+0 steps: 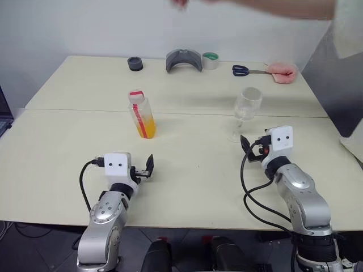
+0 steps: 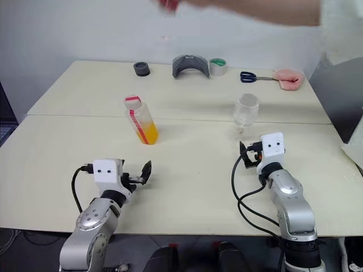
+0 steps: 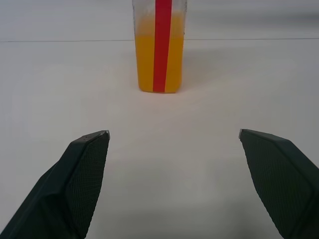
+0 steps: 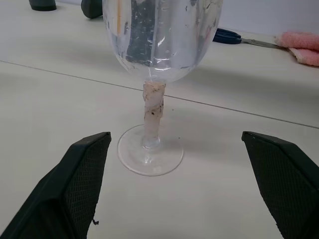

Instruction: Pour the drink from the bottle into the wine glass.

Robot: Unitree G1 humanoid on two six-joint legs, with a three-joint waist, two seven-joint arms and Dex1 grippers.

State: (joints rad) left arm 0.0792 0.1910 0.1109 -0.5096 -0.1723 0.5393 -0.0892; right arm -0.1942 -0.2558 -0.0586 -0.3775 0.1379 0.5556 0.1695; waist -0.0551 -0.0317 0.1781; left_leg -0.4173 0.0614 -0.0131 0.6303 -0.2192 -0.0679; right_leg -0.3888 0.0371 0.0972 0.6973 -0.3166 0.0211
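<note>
Left eye view: left end effector [image 1: 148, 167] spread, facing bottle [image 1: 142, 115]; right end effector [image 1: 249, 147] spread, near wine glass [image 1: 245, 110].

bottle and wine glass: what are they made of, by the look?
Bottle: clear, glossy, likely thin plastic; squarish walls, orange drink shows through.
Wine glass: clear glass or hard plastic, can't tell; bowl speckled and scuffed, stem wrapped in pale tape.

So the bottle [image 3: 159, 47] stands upright on the pale table [image 3: 164, 164], straight ahead of the left gripper [image 3: 173, 134] and well apart from it. Red stripe runs down its front, and the orange-yellow drink [image 3: 144, 62] fills the visible part nearly to the frame's edge. Both black fingers [image 3: 75, 184] spread wide, nothing between them.
</note>
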